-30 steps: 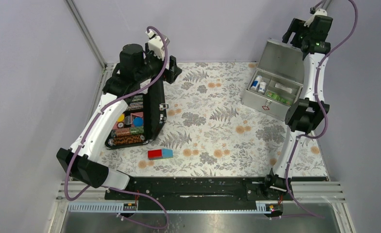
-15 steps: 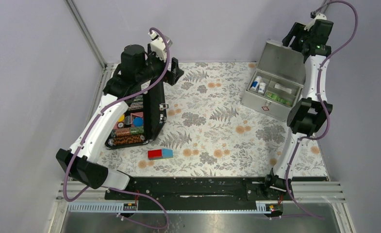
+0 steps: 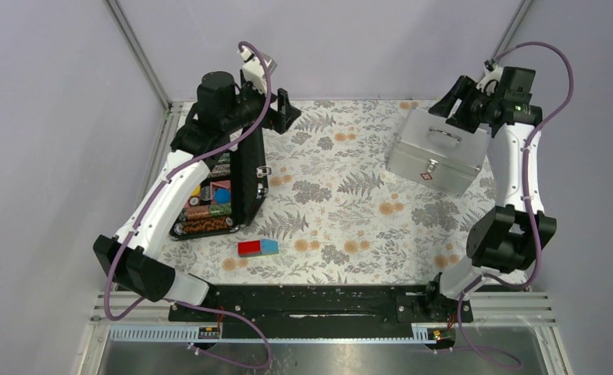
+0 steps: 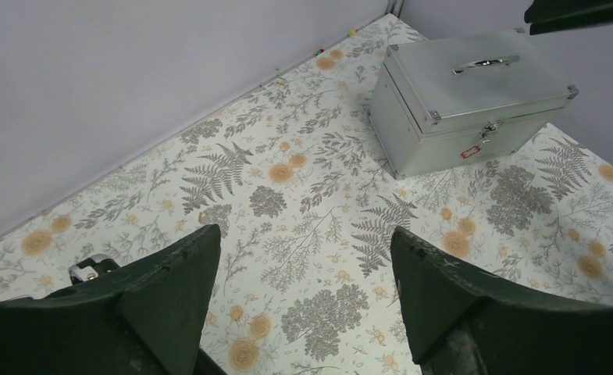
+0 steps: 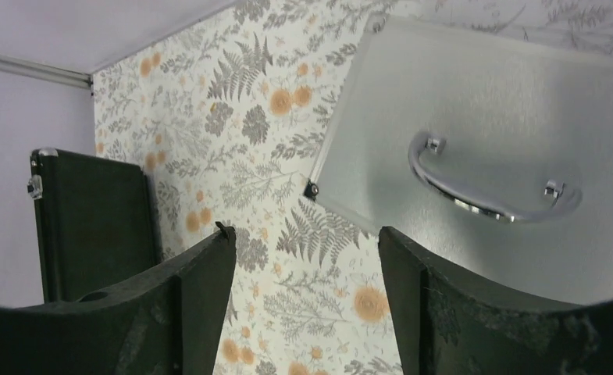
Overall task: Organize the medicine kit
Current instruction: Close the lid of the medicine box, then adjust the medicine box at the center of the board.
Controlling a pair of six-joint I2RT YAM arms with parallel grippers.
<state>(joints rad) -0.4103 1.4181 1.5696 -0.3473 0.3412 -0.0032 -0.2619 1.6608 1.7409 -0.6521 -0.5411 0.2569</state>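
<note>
Medicine kit (image 3: pixel 436 156) sits lid shut on the floral table (image 3: pixel 342 211), just below the right gripper (image 5: pixel 304 234). Right claw wide, empty, hanging over one lid corner. Loop handle (image 5: pixel 490 183) lies flat on the lid, off to that claw's side. Left gripper (image 4: pixel 304 230) wide, empty, up over the black case (image 3: pixel 225 191), with the kit well apart, ahead of it. Red-blue block (image 3: pixel 258 248) lies near the case.
</note>
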